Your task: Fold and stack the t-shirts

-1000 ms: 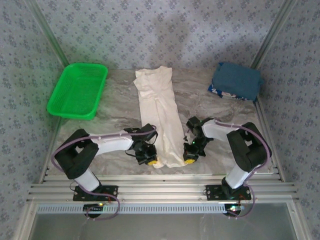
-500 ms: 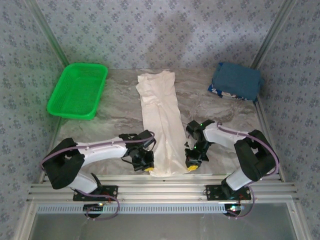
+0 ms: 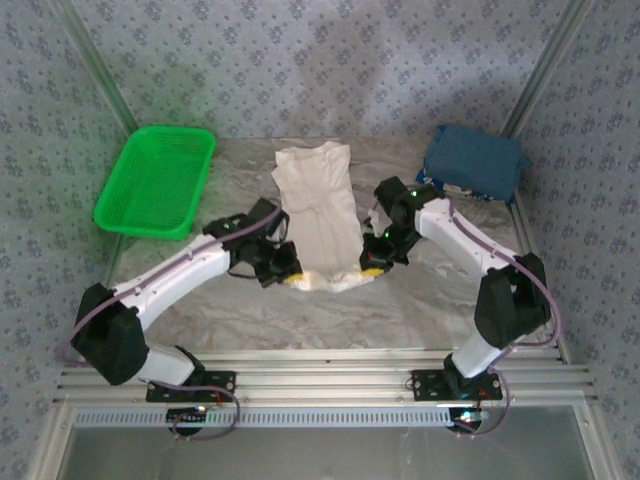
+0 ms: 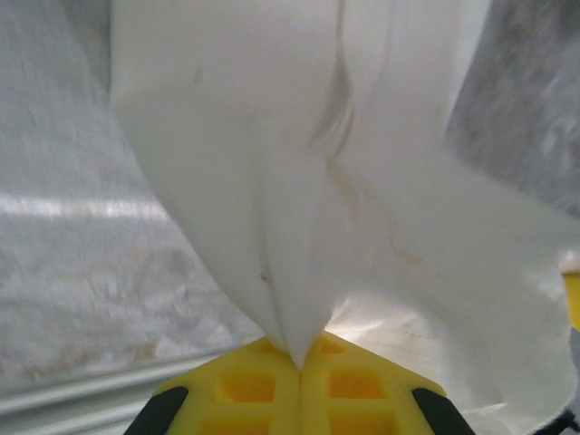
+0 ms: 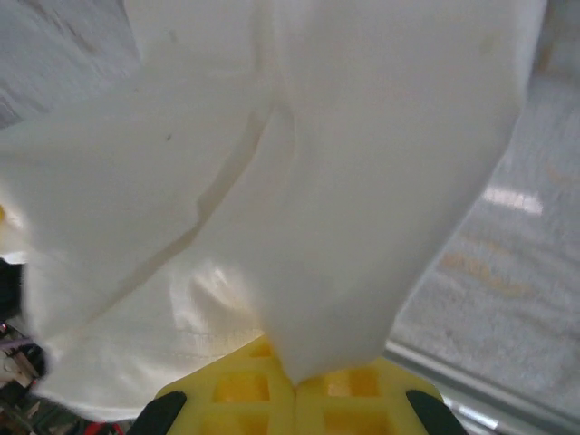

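Left gripper [image 3: 284, 264] and right gripper [image 3: 372, 264] were each clamped on a near hem corner of the cream t-shirt [image 3: 318, 200], lying centre. Dark blue t-shirt [image 3: 472, 160] sat folded far right. Risk: both pinches looked shallow, so a corner could slip, and uneven travel would skew the fold.

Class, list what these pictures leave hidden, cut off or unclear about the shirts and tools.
Left tool and right tool: wrist views, fingers cut by the bottom edge.
Cream t-shirt: part under its lifted end, top view, covered by cloth.
Dark blue t-shirt: trim pattern, top view, too small.
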### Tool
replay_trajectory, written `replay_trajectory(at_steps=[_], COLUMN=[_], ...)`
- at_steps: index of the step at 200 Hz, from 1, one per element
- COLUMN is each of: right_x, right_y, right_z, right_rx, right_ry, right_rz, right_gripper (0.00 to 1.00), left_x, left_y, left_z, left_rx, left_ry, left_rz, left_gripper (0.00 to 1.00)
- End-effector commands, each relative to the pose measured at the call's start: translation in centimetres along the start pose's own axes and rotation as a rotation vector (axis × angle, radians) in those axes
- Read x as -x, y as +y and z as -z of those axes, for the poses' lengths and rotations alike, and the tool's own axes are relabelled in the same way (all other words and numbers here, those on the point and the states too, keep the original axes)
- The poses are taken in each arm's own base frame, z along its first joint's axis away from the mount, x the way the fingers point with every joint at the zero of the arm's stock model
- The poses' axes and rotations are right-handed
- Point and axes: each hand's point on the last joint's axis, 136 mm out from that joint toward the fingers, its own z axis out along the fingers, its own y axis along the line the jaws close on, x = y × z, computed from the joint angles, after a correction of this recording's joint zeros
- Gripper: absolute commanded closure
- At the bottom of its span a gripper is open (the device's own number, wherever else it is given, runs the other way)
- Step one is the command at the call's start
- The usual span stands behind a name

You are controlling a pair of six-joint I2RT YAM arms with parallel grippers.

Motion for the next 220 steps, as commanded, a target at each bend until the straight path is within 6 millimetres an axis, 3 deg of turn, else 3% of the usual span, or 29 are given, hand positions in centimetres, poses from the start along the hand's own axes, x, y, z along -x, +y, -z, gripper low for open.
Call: replay_trajectory(at_steps=[1, 39, 71, 150, 220], right_x=[3.6, 10.1, 13.8, 18.9, 21.7], right_y=[0.1, 0.4, -0.1, -2.4, -3.8], right_z=[0.7, 0.6, 0.2, -0.8, -3.3], right_rx=[-0.008, 0.017, -0.010, -0.049, -0.040], right_ry=[-0.023, -0.079, -0.095, -0.156, -0.162], right_rz=[0.015, 0.010, 0.016, -0.007, -0.065], right_gripper=[1.00, 1.00, 1.00, 1.00, 1.00], left_x=[2.7, 7.9, 10.6, 15.6, 18.6], left_y=[-0.6, -1.4, -1.4, -0.4, 0.5], left_z=[1.2, 1.5, 1.1, 0.1, -3.0], left_rx=[0.021, 0.008, 0.008, -0.012, -0.013], left_ry=[0.000, -0.054, -0.068, -0.078, -0.045], left_rz=[-0.089, -0.101, -0.101, -0.096, -0.091], left_gripper=[0.96, 0.96, 0.96, 0.97, 0.96])
